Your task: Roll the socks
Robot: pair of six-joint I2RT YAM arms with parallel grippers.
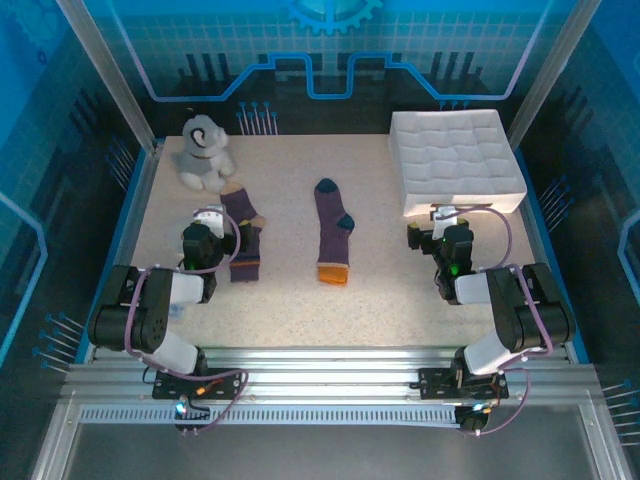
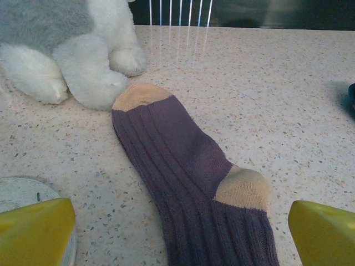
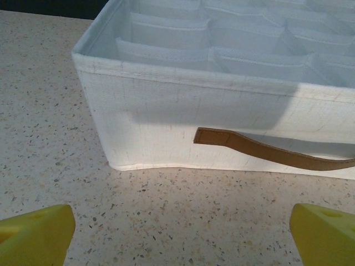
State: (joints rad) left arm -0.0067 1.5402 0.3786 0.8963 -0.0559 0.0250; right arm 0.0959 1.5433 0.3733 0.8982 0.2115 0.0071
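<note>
In the overhead view two purple socks lie flat and unrolled on the speckled table (image 1: 390, 300). The navy-toed sock (image 1: 333, 228) is at the centre of the frame, its orange cuff towards the bottom. The tan-heeled sock (image 1: 240, 207) is left of centre, just below the plush dog (image 1: 205, 150).

In its wrist view the left gripper (image 2: 178, 235) stands wide, its yellow fingers (image 2: 33, 233) straddling that sock without touching it (a white disc (image 2: 16, 191) peeks from under the left one).

The right gripper (image 3: 177, 235) is equally wide and holds nothing. It faces the white divided fabric box (image 3: 183, 116), which has a brown strap handle (image 3: 266, 149).
</note>
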